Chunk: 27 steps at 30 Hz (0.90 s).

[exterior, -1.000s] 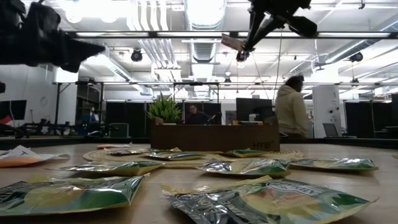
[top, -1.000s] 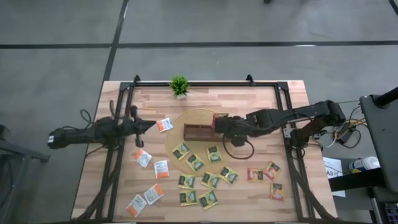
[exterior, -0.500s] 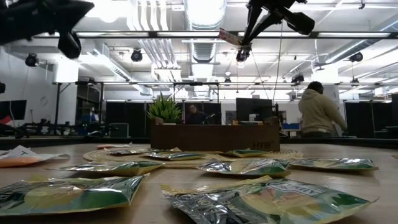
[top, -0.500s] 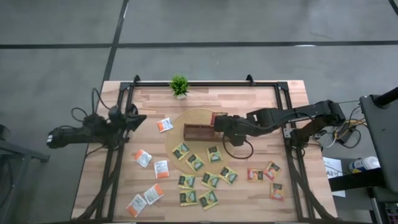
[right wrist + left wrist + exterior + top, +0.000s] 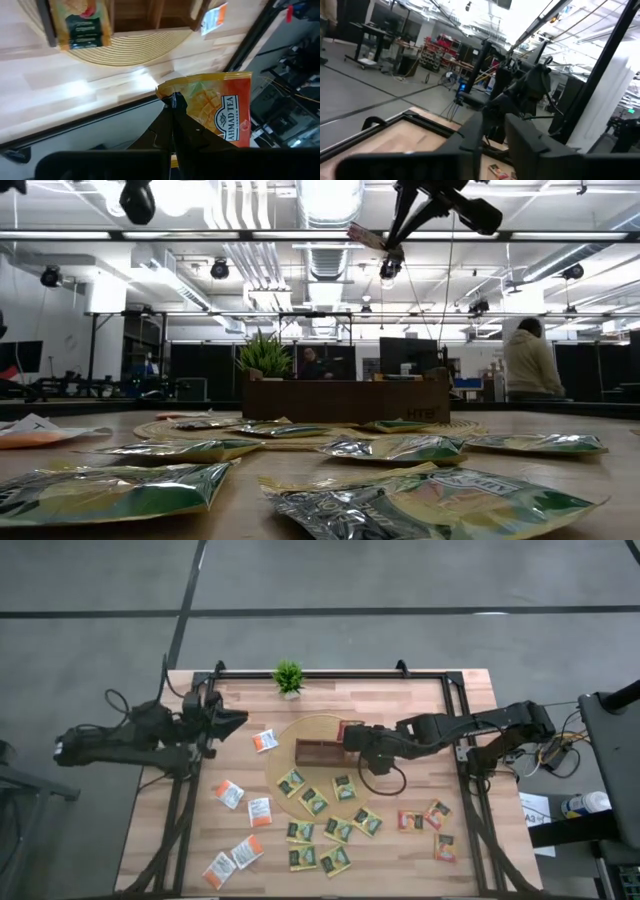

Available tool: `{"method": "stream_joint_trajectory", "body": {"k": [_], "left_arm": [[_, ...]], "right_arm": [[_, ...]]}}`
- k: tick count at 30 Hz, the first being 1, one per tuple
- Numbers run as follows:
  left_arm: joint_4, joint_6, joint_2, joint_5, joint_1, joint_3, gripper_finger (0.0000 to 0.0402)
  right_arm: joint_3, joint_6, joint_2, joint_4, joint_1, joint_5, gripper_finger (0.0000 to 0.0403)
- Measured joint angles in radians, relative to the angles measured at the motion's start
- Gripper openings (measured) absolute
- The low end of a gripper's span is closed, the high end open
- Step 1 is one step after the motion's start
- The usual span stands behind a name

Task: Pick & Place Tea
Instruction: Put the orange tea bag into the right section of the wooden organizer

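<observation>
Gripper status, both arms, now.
Left gripper: empty, raised over the table's left edge; slightly open.
Right gripper: shut on a red-orange tea sachet, above the tray.

Left gripper [image 5: 236,721] raised at the table's left edge; right gripper [image 5: 350,737] jaws closed.

Overhead down, low level — both see tray [image 5: 318,752].

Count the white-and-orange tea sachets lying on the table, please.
5 white-and-orange sachets, all left of the round mat: one beside its left edge, two lower down, two nearest the table's lower-left corner in the high view. None seems hidden.
</observation>
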<state>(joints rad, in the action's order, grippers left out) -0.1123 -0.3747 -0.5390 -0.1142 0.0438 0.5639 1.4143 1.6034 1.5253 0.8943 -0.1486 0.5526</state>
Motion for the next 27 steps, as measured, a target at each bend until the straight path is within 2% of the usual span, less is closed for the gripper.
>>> {"method": "stream_joint_trajectory", "body": {"k": [4, 9, 15, 27], "left_arm": [[0.0, -0.004, -0.087, 0.004, 0.0, 0.068, 0.0148], [0.0, -0.014, -0.21, 0.097, 0.0, 0.155, 0.02], [0.026, -0.01, -0.366, 0.105, -0.001, 0.252, 0.0208], [0.027, -0.051, -0.577, 0.104, -0.001, 0.4, 0.0208]], "right_arm": [[0.0, 0.011, 0.0, -0.036, 0.0, 0.0, 0.0008], [0.0, 0.023, 0.001, -0.065, 0.0, -0.005, 0.0008], [0.0, 0.022, 0.001, -0.067, 0.0, -0.006, 0.0008], [0.0, 0.02, 0.001, -0.082, 0.0, -0.003, 0.0008]]}}
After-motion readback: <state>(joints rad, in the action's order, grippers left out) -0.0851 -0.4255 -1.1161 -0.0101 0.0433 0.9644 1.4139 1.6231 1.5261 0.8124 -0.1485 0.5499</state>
